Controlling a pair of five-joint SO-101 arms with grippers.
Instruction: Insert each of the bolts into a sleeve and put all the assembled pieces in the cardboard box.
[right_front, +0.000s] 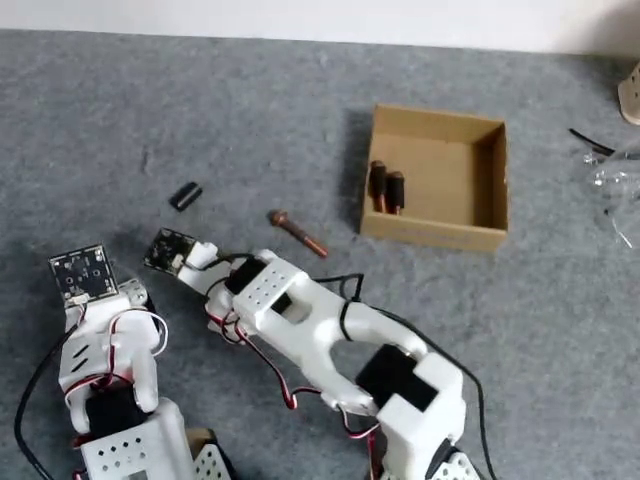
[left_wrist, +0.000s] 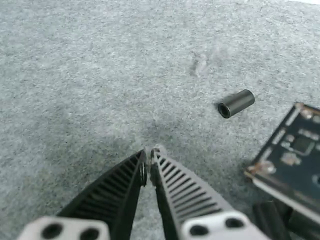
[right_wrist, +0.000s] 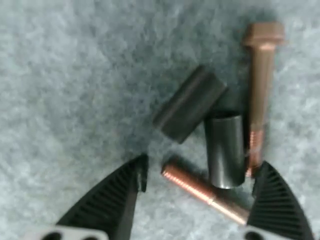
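Left pincer (left_wrist: 150, 165): closed, empty, above the table (left_wrist: 75, 75) left of the cardboard box (right_front: 432, 236).
Right pincer (right_wrist: 201, 169): spread wide over two loose bolts (right_wrist: 262, 85) and two sleeves (right_wrist: 190, 105).
Box contents: two assembled pieces (right_front: 386, 187) inside.

Two pieces (right_front: 387, 187), seemingly assembled, in box (right_front: 432, 236); bolt (right_front: 297, 232), sleeve (right_front: 185, 196) leftward.

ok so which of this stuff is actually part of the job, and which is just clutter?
Job:
cardboard box, two assembled pieces inside
lone sleeve
bolt on the carpet
two sleeves and two bolts at the right gripper

Lying about:
clear plastic
black cable
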